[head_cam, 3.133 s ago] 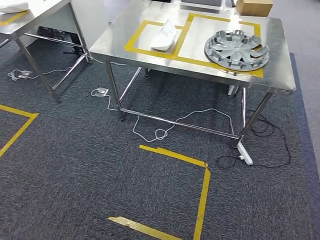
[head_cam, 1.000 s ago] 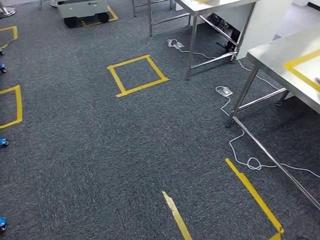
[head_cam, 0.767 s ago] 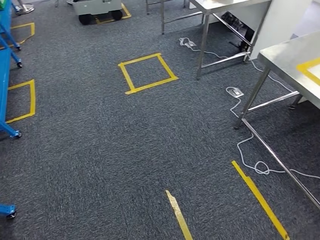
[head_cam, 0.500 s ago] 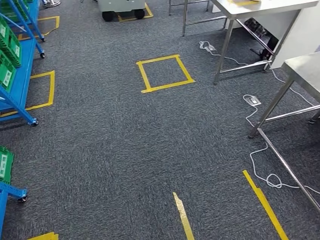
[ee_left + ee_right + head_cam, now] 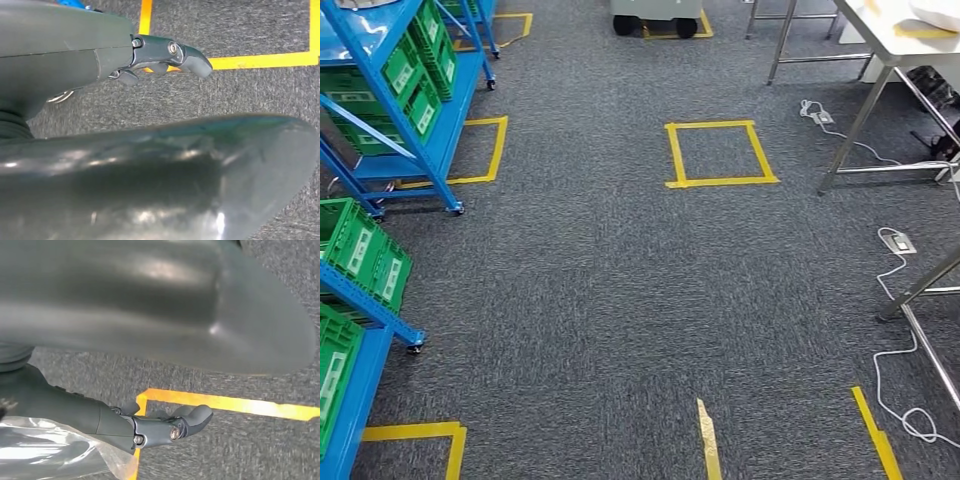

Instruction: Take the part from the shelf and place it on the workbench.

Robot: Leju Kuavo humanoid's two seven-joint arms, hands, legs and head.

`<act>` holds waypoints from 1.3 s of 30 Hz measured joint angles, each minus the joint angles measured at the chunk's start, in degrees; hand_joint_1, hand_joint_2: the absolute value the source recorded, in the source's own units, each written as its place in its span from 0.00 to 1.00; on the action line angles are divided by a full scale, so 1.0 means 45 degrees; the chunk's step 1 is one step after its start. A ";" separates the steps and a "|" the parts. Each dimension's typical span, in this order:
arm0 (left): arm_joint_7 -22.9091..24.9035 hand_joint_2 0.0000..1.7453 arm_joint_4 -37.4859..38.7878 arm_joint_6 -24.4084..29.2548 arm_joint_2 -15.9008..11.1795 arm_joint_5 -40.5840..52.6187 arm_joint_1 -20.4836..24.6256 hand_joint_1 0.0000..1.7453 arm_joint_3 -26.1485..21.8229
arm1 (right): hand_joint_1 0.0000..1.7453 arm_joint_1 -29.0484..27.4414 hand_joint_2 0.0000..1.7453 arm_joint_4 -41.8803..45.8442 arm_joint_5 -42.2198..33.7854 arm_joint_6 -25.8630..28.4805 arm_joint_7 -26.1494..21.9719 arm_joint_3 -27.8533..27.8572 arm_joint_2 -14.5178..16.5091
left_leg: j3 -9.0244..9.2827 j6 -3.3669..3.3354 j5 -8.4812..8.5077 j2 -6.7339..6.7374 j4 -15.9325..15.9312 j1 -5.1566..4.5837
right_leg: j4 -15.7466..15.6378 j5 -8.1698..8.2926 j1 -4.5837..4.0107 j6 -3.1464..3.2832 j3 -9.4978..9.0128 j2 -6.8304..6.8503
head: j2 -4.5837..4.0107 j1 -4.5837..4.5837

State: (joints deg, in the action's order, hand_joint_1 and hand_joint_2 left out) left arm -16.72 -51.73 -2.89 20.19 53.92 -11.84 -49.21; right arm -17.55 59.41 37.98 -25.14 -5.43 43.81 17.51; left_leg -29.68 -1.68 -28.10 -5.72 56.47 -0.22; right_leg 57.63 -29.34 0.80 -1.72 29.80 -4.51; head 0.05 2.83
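A blue shelf rack (image 5: 433, 130) with green crates (image 5: 410, 75) stands at the far left of the head view, and a second rack (image 5: 365, 305) with more green crates (image 5: 358, 250) sits nearer at the left edge. No part can be made out on them from here. A steel workbench (image 5: 882, 35) shows at the top right with a white object (image 5: 935, 12) on it. My left hand (image 5: 151, 50) hangs over the carpet with fingers stretched out, holding nothing. My right hand (image 5: 158, 427) hangs the same way, with a clear plastic sheet (image 5: 56, 450) beside its base.
Grey carpet carries a yellow tape square (image 5: 720, 153) in the middle and other tape marks (image 5: 875, 430). White cables (image 5: 901, 400) and a floor socket (image 5: 897, 242) lie by a table's steel legs (image 5: 924, 290) at right. A wheeled grey unit (image 5: 656, 12) stands at the top.
The camera has swung left: the workbench with the wheel cover has left the picture, and the blue racks with green crates have come in from the left.
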 joint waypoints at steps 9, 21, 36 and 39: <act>0.0003 0.00 -0.0025 -0.0039 -0.0023 -0.0024 -0.0082 0.00 0.0143 | 0.00 -0.0212 0.00 0.0441 0.0030 -0.0286 0.0208 0.0140 0.0140 | -0.1889 0.0606 -0.1479 0.1090 0.3407 0.0152 | -0.0652 -0.0169 -0.0008 0.0404 -0.0514 0.1273 | -0.0001 -0.0101; 0.0000 0.00 -0.0083 -0.0061 -0.0017 -0.0061 -0.0178 0.00 0.0276 | 0.00 -0.0033 0.00 0.0534 0.0178 -0.0372 0.0155 0.0287 0.0245 | -0.0128 0.0013 -0.0169 0.1441 0.0259 0.0135 | 0.0386 -0.1314 0.0110 -0.0329 -0.0976 0.1768 | 0.0002 0.0053; -0.0169 0.00 0.0049 0.0316 -0.0014 0.0526 -0.0147 0.00 0.0318 | 0.00 -0.0342 0.00 0.0616 0.0090 -0.0201 0.0472 0.0553 0.0432 | 0.0544 0.0319 -0.1216 0.0260 0.0940 0.0095 | -0.0148 0.0094 -0.0094 0.0421 0.0212 0.0581 | 0.0007 0.0012; -0.0214 0.00 0.0102 0.0362 -0.0045 0.0549 -0.0039 0.00 0.0331 | 0.00 -0.0347 0.00 0.0610 0.0115 -0.0199 0.0465 0.0566 0.0488 | -0.0796 0.0504 -0.1999 0.1025 0.2950 0.0119 | -0.0247 -0.0144 -0.0106 0.0487 -0.0146 0.1140 | 0.0008 -0.0068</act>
State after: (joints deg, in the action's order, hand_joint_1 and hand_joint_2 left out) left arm -17.68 -51.27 -1.26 19.99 56.39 -12.02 -47.72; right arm -19.11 62.16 38.50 -26.03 -3.33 46.36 19.70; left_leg -33.26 0.59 -37.09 -1.10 69.74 0.31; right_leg 56.52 -29.99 0.33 0.47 29.15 0.62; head 0.09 2.52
